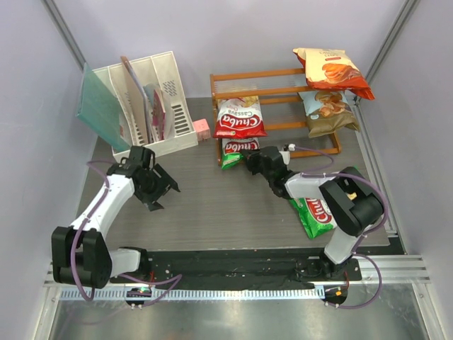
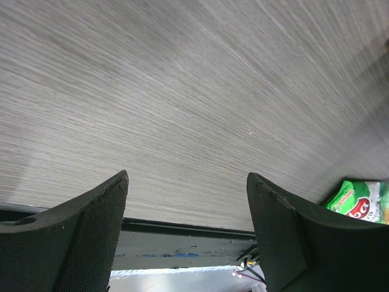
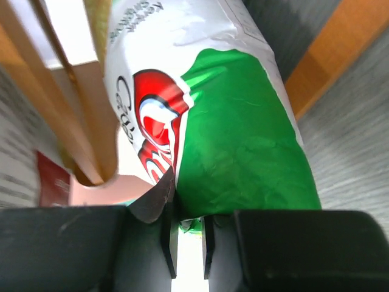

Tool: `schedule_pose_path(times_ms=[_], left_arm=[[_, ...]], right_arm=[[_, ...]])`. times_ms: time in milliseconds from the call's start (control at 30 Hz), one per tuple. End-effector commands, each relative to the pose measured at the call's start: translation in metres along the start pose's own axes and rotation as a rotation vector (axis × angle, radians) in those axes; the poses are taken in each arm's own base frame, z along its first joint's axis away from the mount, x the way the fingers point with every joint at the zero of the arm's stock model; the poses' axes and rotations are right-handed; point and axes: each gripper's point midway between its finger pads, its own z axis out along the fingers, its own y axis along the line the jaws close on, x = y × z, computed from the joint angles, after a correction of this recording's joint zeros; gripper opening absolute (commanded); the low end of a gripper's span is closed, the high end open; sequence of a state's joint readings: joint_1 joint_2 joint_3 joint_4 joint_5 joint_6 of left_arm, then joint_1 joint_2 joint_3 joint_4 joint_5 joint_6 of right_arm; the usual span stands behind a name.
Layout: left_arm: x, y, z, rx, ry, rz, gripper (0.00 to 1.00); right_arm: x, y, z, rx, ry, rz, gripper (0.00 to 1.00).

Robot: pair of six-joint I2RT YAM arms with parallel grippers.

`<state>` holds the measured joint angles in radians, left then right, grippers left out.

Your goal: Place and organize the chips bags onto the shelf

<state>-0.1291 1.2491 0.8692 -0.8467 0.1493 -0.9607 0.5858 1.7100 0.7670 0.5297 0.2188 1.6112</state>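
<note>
Two right fingers (image 3: 168, 243) clamping green chips bag (image 3: 243, 140) edge at shelf (image 3: 328, 48), left fingers (image 2: 79, 237) spread, empty

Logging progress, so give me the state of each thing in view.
Left fingers, open, empty.
Right fingers, shut on the green bag.
Green bag, gripped, at the shelf's lower left.
Red bag, upright on the shelf, left end.
Cream-orange bag, lying on top tier.
Blue-brown bag, on the tier below, right end.
Second green bag, flat on table, under right arm.
Folders, standing in white organizer.
</note>
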Motion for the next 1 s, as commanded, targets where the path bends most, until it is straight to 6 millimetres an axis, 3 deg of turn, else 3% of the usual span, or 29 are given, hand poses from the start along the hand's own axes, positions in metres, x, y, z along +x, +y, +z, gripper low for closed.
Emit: schedule_pose_path(times_ms=[0,67,133,200,300,367,433,500,533,567,667,700,767,867,900,967], left_arm=[[-0.001,0.006,-0.002,-0.003,-0.024,0.004,0.79],[0.000,0.010,-0.003,-0.008,-0.033,0.010,0.79],[0.000,0.011,-0.004,-0.011,-0.037,0.015,0.79],[-0.002,0.010,-0.004,-0.014,-0.038,0.022,0.79],[-0.006,0.002,-0.008,-0.003,-0.036,0.031,0.79],[-0.012,-0.007,-0.012,0.017,-0.047,0.037,0.79],[-0.014,-0.013,-0.014,0.033,-0.052,0.042,0.79],[-0.014,-0.016,-0.016,0.044,-0.047,0.050,0.79],[-0.014,-0.016,-0.017,0.046,-0.049,0.053,0.79],[-0.014,-0.016,-0.016,0.045,-0.048,0.058,0.79],[-0.013,-0.011,-0.016,0.035,-0.051,0.077,0.80],[-0.012,-0.009,-0.014,0.030,-0.048,0.083,0.80],[-0.011,-0.010,-0.012,0.038,-0.043,0.088,0.80],[-0.004,-0.008,-0.003,0.058,-0.012,0.077,0.79],[-0.002,-0.007,0.001,0.064,-0.009,0.077,0.79],[0.001,-0.004,0.006,0.066,0.003,0.069,0.79]], right_arm=[[0.034,0.008,-0.002,-0.031,0.102,-0.008,0.30],[0.038,0.005,-0.006,-0.022,0.121,-0.015,0.33],[0.036,-0.001,-0.016,-0.006,0.117,-0.018,0.44],[0.030,-0.001,-0.021,-0.006,0.107,-0.012,0.63],[0.022,-0.007,-0.031,-0.011,0.126,-0.012,0.75],[0.018,0.007,-0.041,-0.057,0.133,-0.004,0.77],[0.011,0.006,-0.048,-0.032,0.120,0.009,0.77],[0.007,0.037,-0.063,-0.069,0.117,0.008,0.78],[0.000,0.026,-0.067,0.004,0.099,-0.036,0.78],[-0.004,0.040,-0.080,-0.009,0.089,-0.055,0.80],[-0.030,0.034,-0.100,0.093,0.004,-0.119,0.89],[-0.039,0.033,-0.116,0.099,-0.014,-0.122,0.92],[-0.061,0.029,-0.132,0.118,-0.079,-0.119,0.93],[-0.093,0.005,-0.164,0.190,-0.181,-0.129,0.91],[-0.099,-0.023,-0.173,0.273,-0.196,-0.143,0.91],[-0.113,-0.037,-0.194,0.311,-0.237,-0.156,0.91]])
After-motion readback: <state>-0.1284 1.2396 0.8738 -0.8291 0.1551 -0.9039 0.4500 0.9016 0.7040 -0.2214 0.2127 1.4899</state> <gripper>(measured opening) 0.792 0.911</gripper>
